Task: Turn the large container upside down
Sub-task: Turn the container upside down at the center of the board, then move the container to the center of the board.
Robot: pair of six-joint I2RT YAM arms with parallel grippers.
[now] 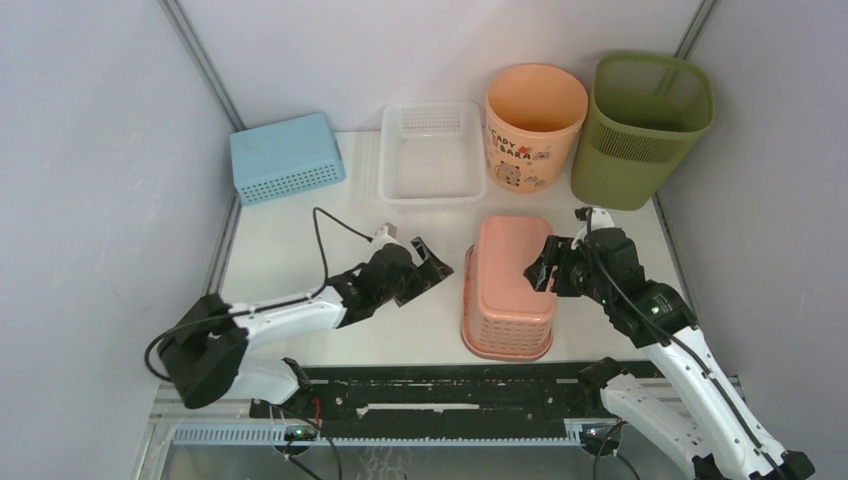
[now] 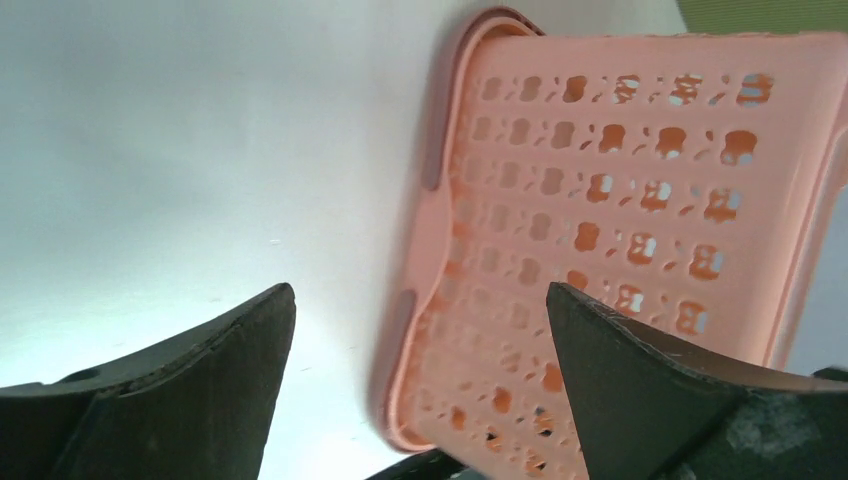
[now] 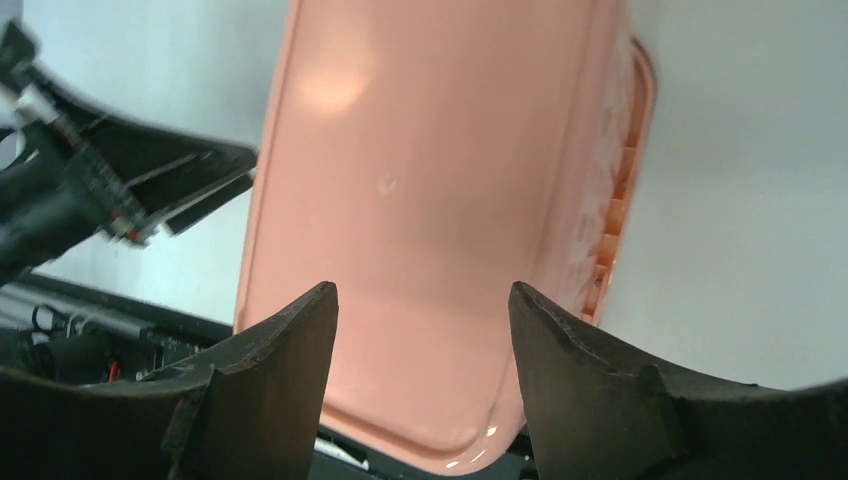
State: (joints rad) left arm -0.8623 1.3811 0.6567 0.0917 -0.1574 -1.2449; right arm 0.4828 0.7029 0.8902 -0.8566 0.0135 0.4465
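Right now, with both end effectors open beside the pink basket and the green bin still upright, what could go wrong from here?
1. The green bin stands in the far right corner, close beside the peach bucket and the wall: tipping it may knock the bucket.
2. The upturned pink basket lies close beside the right end effector: reaching for the bin may drag it.

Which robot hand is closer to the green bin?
Right. The right gripper is in front of the green bin; the left gripper is farther, across the pink basket.
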